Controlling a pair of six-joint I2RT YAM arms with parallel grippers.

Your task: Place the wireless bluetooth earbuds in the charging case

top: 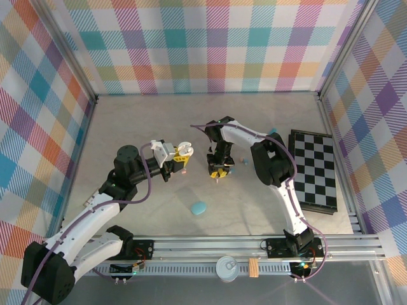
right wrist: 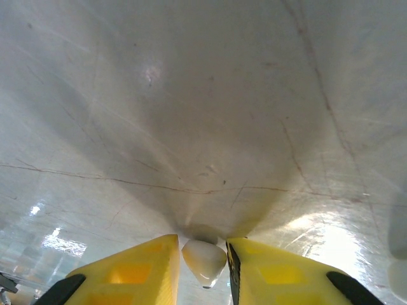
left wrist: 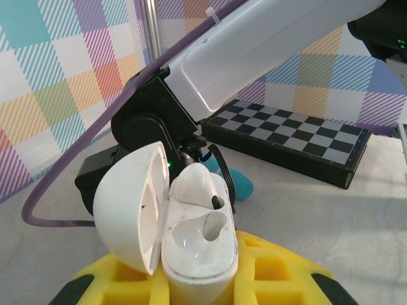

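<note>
The left jaws are clamping an open white charging case [left wrist: 198, 257], lid tipped back, with one earbud [left wrist: 194, 184] sitting in a socket. Right of it, the right jaws are closing on a second earbud [right wrist: 204, 260] near the worktop [top: 127, 121]. A checkerboard [top: 315, 168] is lying far right.

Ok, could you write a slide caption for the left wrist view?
Left gripper holding the open charging case, one white earbud seated, second slot empty, chessboard behind.
</note>
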